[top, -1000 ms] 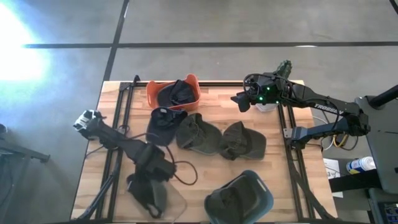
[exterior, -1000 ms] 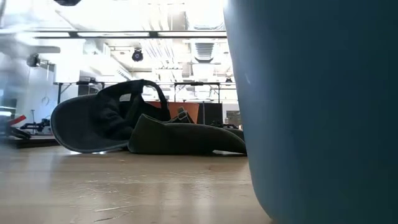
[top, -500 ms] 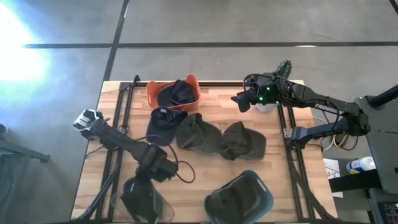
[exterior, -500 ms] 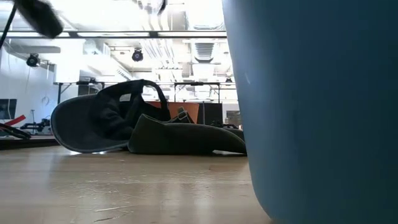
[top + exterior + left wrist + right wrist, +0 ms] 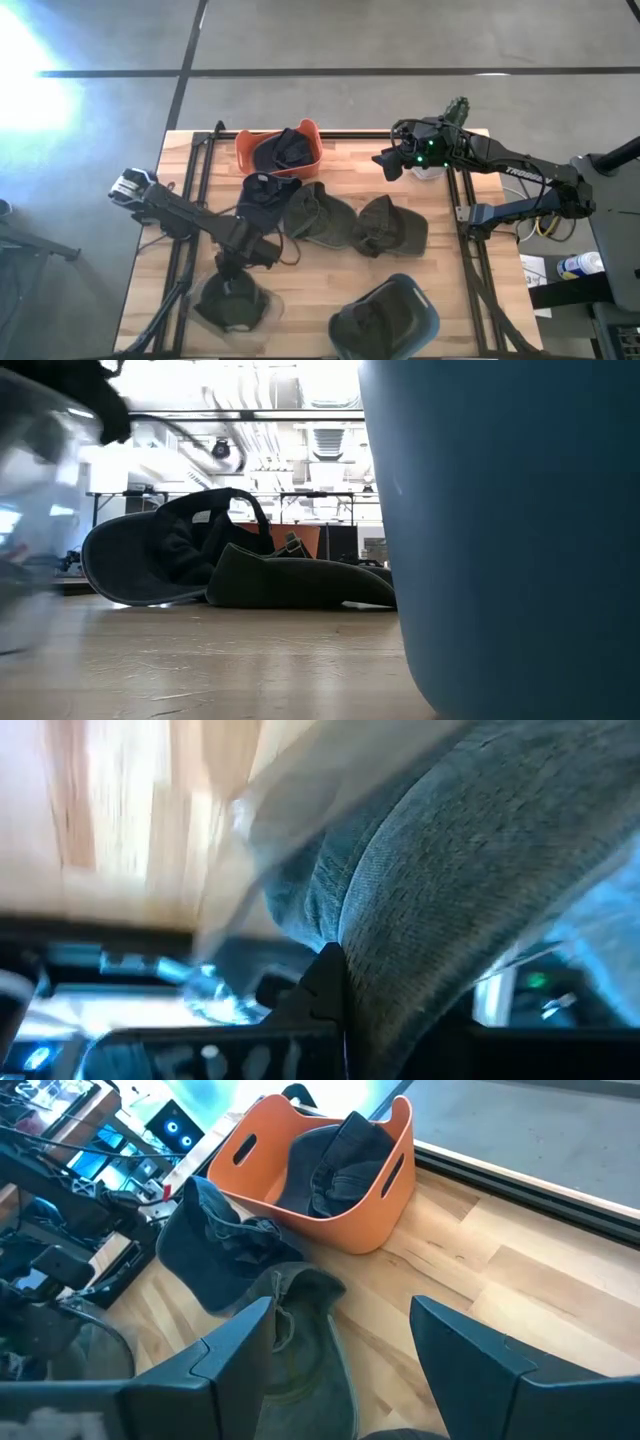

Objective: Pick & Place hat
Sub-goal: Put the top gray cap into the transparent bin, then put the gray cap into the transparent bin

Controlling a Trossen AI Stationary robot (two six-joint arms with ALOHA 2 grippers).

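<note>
My left gripper (image 5: 237, 270) points down at the near left of the table, shut on an olive hat (image 5: 228, 305) that sits inside a clear bin (image 5: 272, 308). The right part of the left wrist view is filled with the hat's fabric (image 5: 450, 890). The low view shows the clear bin (image 5: 40, 510) as a blur on the left. My right gripper (image 5: 388, 164) hovers open over the far right of the table, touching nothing. In its wrist view (image 5: 340, 1380) the fingers stand wide apart. My left gripper comes at the olive hat from above, pointing down. One dark finger (image 5: 325, 985) lies against the hat's fabric (image 5: 385, 970); the fabric hides the other finger. Which part of the hat it has cannot be told. The hat stays inside the clear bin.
An orange bin (image 5: 312, 150) at the far edge holds a dark hat. A navy hat (image 5: 265, 195) and two olive hats (image 5: 318, 215) (image 5: 392, 226) lie mid-table. A blue bin (image 5: 428, 318) with an olive hat stands at the near edge, filling the low view's right side (image 5: 500, 540).
My left gripper has drawn back toward the table's far edge. The olive hat and the clear bin have moved with it, first toward the left edge, then toward the far edge. The right arm has kept still.
</note>
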